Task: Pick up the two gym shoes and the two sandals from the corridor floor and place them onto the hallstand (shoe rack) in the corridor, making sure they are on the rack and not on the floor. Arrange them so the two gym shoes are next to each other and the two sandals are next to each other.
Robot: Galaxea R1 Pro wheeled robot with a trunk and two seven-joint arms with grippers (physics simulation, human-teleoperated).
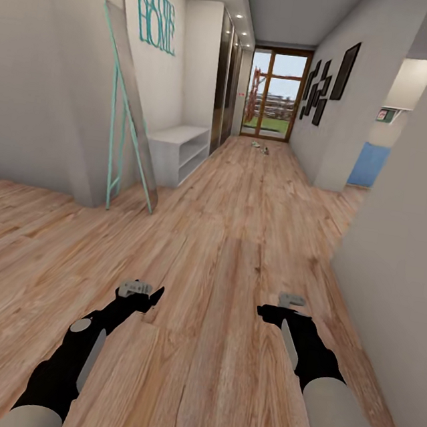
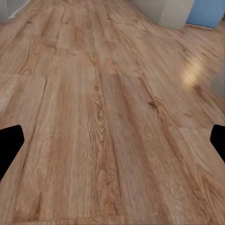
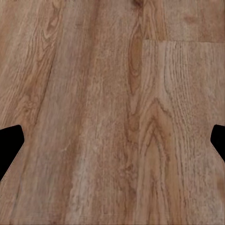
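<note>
The hallstand [image 1: 179, 147] compartments look empty; shoes [image 1: 260, 146] lie far down the corridor floor [image 1: 236, 243]. Both the left gripper [image 2: 112, 140] and the right gripper [image 3: 112, 140] are wide, holding nothing.

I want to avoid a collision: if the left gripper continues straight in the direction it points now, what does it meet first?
Most likely the corridor floor. The left gripper is open and empty, and its wrist camera looks along the fingers onto bare planks, with nothing between. How far off the floor is cannot be judged.
</note>
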